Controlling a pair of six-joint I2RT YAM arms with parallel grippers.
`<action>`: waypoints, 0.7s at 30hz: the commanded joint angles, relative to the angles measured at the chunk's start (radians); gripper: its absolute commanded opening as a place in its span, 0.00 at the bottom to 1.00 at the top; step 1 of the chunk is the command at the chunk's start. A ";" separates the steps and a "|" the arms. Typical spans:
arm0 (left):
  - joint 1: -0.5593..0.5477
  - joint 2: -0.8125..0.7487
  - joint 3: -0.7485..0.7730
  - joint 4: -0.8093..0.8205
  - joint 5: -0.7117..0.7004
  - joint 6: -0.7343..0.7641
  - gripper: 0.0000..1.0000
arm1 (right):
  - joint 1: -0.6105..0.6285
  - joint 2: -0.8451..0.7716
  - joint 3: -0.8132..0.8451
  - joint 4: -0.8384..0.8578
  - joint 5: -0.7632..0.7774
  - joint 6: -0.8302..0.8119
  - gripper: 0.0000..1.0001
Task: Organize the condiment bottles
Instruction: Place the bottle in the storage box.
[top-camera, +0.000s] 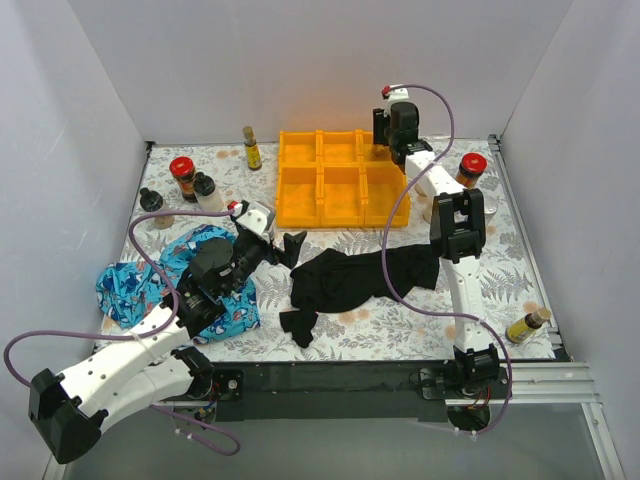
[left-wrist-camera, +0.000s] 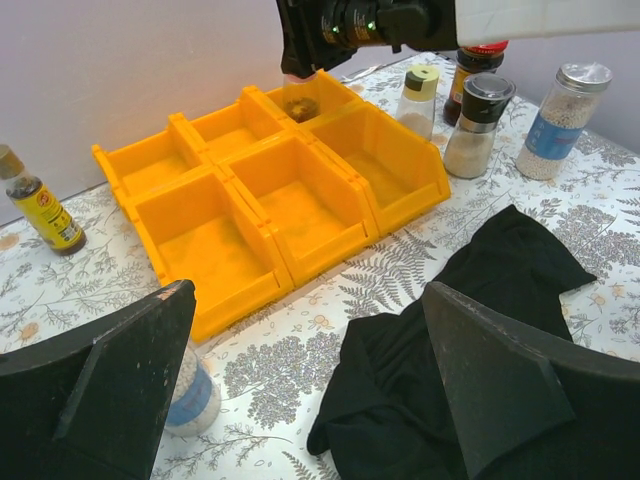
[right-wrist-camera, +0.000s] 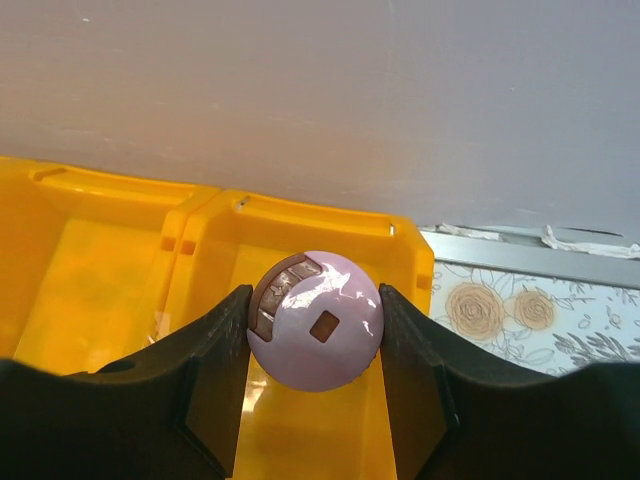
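Note:
My right gripper (top-camera: 393, 128) is shut on the pink-lidded jar (right-wrist-camera: 316, 320) and holds it over the back right compartment of the orange tray (top-camera: 300, 205). In the left wrist view the jar (left-wrist-camera: 300, 102) hangs just inside that compartment. My left gripper (left-wrist-camera: 310, 385) is open and empty, well above the table in front of the tray (left-wrist-camera: 240, 295). A clear blue-labelled jar (left-wrist-camera: 190, 395) stands by its left finger. To the tray's right stand a yellow-capped bottle (left-wrist-camera: 418, 100), a black-capped grinder (left-wrist-camera: 475, 125), a silver-lidded jar (left-wrist-camera: 565, 120) and a red-lidded jar (top-camera: 470, 168).
A black cloth (top-camera: 360, 275) lies in front of the tray, a blue patterned cloth (top-camera: 160, 285) at front left. An amber bottle (top-camera: 251, 148), a red-lidded jar (top-camera: 183, 178) and a black-capped bottle (top-camera: 206, 190) stand at back left. Another amber bottle (top-camera: 527, 325) stands at front right.

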 joint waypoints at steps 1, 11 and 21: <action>-0.002 -0.036 0.026 0.007 0.017 0.001 0.98 | -0.003 0.056 0.098 0.151 -0.001 0.030 0.01; -0.002 -0.056 0.020 0.007 0.007 0.010 0.98 | -0.003 0.131 0.127 0.230 -0.017 0.038 0.51; -0.002 -0.075 0.005 0.016 -0.011 0.025 0.98 | -0.003 -0.047 0.032 0.224 -0.032 0.009 0.99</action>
